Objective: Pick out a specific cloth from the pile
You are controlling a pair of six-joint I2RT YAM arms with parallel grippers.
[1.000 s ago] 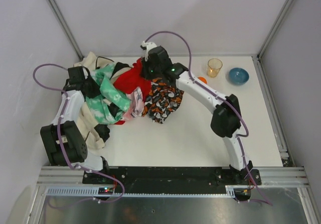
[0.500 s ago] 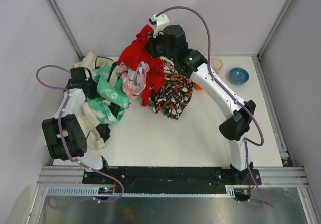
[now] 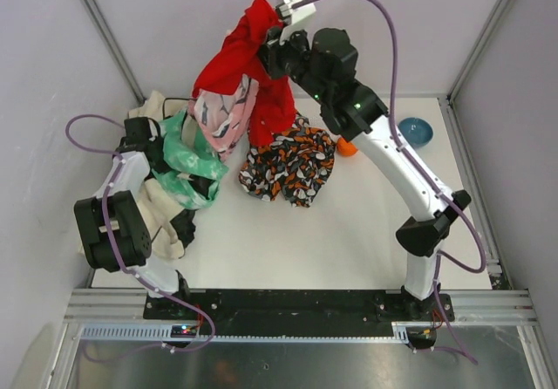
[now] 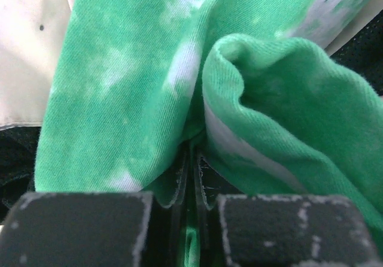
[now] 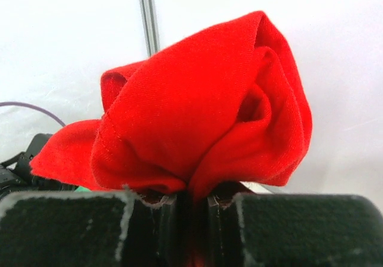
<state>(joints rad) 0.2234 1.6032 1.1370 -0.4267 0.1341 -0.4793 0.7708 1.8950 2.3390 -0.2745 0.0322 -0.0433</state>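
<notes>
A pink cloth with white pattern hung against the cloth, caught up with it and dangling toward the pile by the tabletop's left edge. Under them, near the middle of the far edge, a black cloth with orange and white print lay crumpled, with a small orange thing half hidden beside the right arm. A blue bowl sat in the far right corner.

The left fingers were pinched almost shut on a fold of the green-and-white cloth in the pile.

The cloth was plain bright red, bunched into soft folds, hoisted high over the far edge. The right fingers were clamped tight on its gathered top, the rest hanging down.
</notes>
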